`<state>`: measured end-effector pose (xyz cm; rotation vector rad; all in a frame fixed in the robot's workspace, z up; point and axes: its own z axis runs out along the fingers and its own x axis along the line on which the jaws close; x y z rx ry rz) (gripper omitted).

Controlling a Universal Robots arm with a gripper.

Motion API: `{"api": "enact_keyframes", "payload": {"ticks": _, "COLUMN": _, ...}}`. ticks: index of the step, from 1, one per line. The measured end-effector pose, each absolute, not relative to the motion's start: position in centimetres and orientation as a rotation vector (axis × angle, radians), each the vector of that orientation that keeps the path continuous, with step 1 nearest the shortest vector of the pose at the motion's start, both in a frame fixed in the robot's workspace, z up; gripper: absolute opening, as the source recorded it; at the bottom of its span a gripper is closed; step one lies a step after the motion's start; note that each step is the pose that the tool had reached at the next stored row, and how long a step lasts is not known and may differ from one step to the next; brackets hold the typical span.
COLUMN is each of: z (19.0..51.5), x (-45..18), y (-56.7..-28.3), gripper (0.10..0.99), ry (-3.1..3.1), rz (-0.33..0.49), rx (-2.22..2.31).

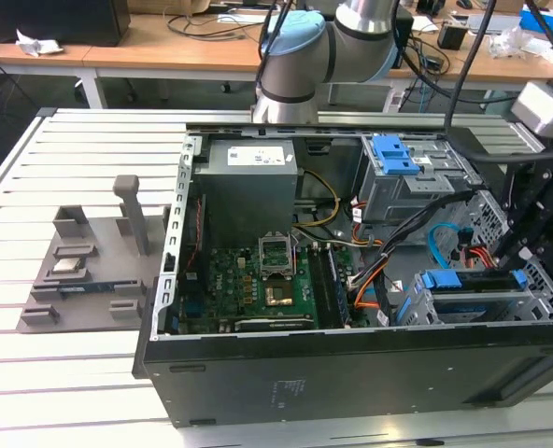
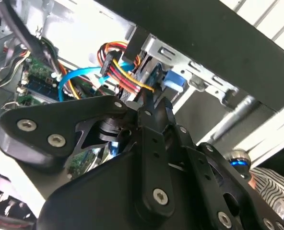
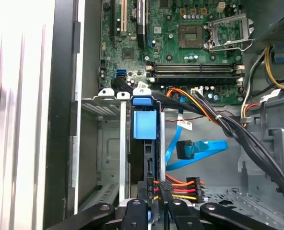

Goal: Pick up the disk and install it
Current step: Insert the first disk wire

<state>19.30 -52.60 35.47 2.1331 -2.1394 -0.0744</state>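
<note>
You are looking at the gripper (image 3: pixel 153 211) reaching down into the open case (image 1: pixel 351 373), at about three o'clock from the motherboard (image 1: pixel 258 285) in the exterior view. In the first wrist view its fingers (image 3: pixel 138 211) are clenching on the edge of the disk (image 3: pixel 145 139), which is sitting upright in the bay (image 3: pixel 108 143) beside the grey cage wall, its blue bracket facing the camera. The blue cable (image 3: pixel 195 148) is lying just beside it.
</note>
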Motion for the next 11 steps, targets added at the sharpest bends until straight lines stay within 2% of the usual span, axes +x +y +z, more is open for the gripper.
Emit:
{"api": "enact_keyframes", "payload": {"ticks": 2, "z": 36.2, "x": 19.3, "y": -52.5, "gripper": 0.224, "ry": -2.14, "rz": -0.074, "rx": 2.133}}
{"api": "enact_keyframes", "payload": {"ticks": 3, "z": 36.6, "x": 19.3, "y": -52.4, "gripper": 0.157, "ry": -2.139, "rz": -0.074, "rx": 2.133}}
{"api": "enact_keyframes", "payload": {"ticks": 4, "z": 36.9, "x": 19.3, "y": -52.4, "gripper": 0.157, "ry": -2.139, "rz": -0.075, "rx": 2.133}}
{"api": "enact_keyframes", "payload": {"ticks": 5, "z": 37.8, "x": 19.3, "y": -52.4, "gripper": 0.106, "ry": -2.139, "rz": -0.074, "rx": 2.133}}
{"api": "enact_keyframes", "payload": {"ticks": 11, "z": 38.9, "x": 19.3, "y": -52.4, "gripper": 0.106, "ry": -2.139, "rz": -0.074, "rx": 2.133}}
